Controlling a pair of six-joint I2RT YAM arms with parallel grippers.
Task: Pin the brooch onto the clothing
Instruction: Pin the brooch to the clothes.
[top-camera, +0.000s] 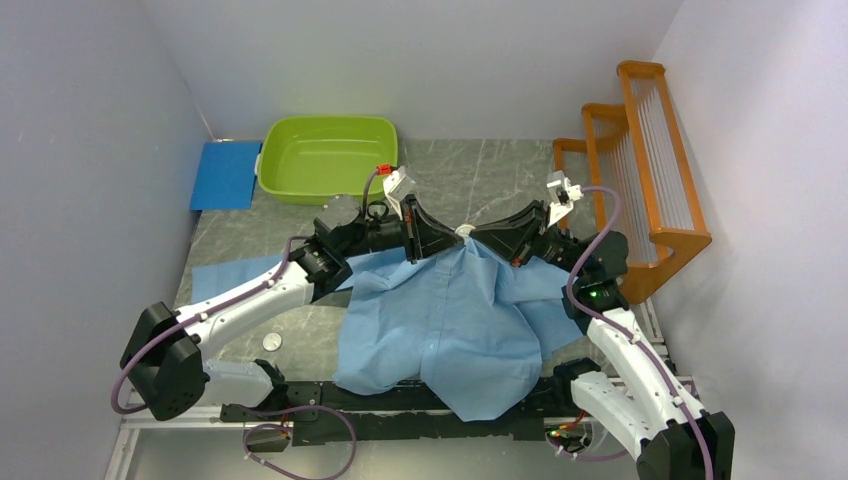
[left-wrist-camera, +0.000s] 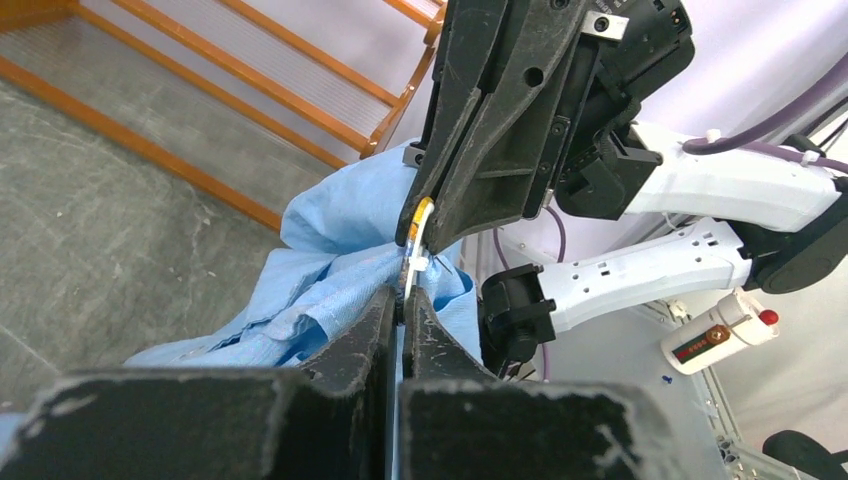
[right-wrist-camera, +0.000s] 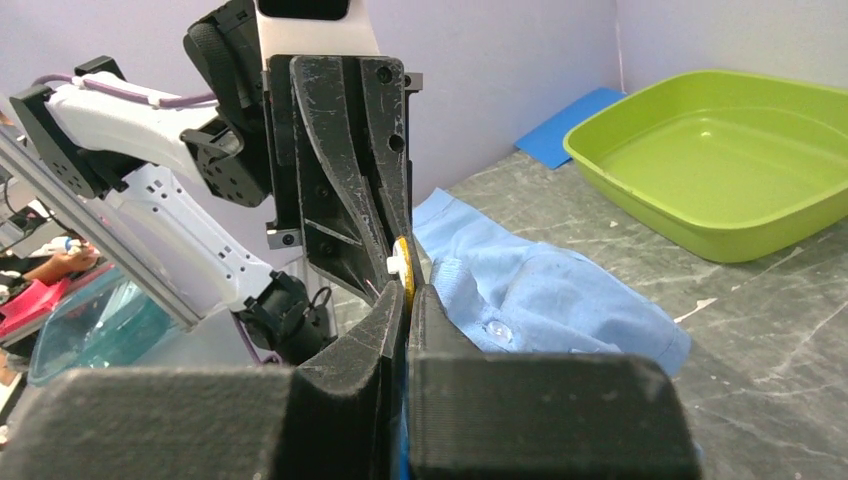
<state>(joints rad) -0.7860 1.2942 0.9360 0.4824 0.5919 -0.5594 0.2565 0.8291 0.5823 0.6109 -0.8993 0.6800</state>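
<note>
The clothing (top-camera: 450, 320), a light blue shirt, lies spread on the table with one fold lifted at its far edge. Both grippers meet tip to tip over that fold. The brooch (top-camera: 466, 231), a small yellow and white piece, is pinched between them. In the left wrist view my left gripper (left-wrist-camera: 405, 297) is shut on the brooch (left-wrist-camera: 417, 250) with cloth (left-wrist-camera: 320, 270) bunched on both sides. The right gripper (left-wrist-camera: 421, 215) reaches in from the right. In the right wrist view my right gripper (right-wrist-camera: 406, 291) is shut on the brooch's yellow disc (right-wrist-camera: 403, 265), beside the shirt (right-wrist-camera: 540, 290).
A green tub (top-camera: 325, 155) and a blue pad (top-camera: 226, 173) sit at the back left. An orange rack (top-camera: 640, 170) stands along the right wall. A small white disc (top-camera: 271, 341) lies on the table left of the shirt.
</note>
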